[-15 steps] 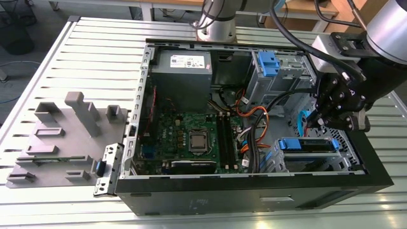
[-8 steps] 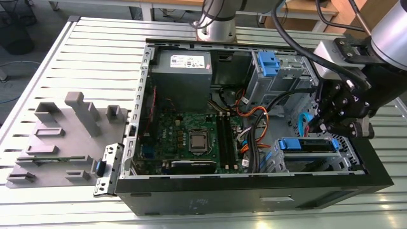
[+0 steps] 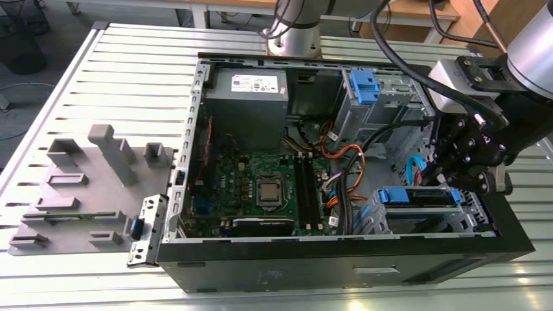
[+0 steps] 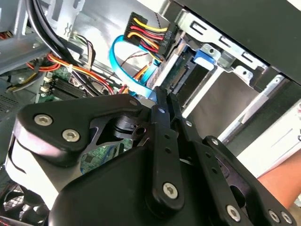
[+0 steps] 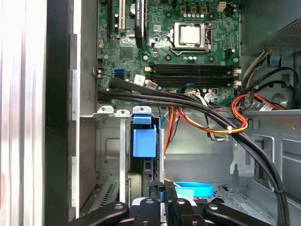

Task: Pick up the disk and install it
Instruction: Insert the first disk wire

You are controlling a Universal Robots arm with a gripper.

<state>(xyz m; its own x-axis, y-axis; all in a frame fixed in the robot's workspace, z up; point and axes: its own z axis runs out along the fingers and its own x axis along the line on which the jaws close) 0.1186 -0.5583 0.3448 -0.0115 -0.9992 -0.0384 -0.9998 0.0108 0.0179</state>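
Start at the exterior view's left. On the slatted aluminium tabletop [image 3: 129, 78] you have a grey fixture [image 3: 87, 188], matte, w/ blocks and slots. The disk is not there. Next is the open PC case [image 3: 346, 272], which is black painted sheet outside and bare grey steel inside. The green motherboard [image 3: 250, 175] lies flat on its floor.

Toward the exterior view's right you find the disk [image 3: 423, 197] slid into the lower drive cage [image 3: 432, 223], near the case's front wall. Its blue bracket [image 3: 393, 196] is smooth plastic and shows at the end of the slot. So I judge the pick-up part is done and the install is nearly complete. I cannot confirm that the disk is fully seated.

In the second wrist view you see the disk's [image 4: 181, 68] connector edge and the blue bracket [image 4: 204, 55] between thin stamped steel rails. A glossy blue flat cable [image 4: 120, 61] curves beside it. A black plug w/ yellow and red wires [image 4: 150, 35] hangs very near, but I cannot tell if it is joined.

The pincer [image 3: 462, 181] is furthest right, directly over the cage. In the second wrist view the pincer [image 4: 164, 94] has its two slim black fingers [image 4: 162, 141] nearly closed, probably w/ something thin between them. The tips are just beside the disk's edge. I cannot tell if they touch it.
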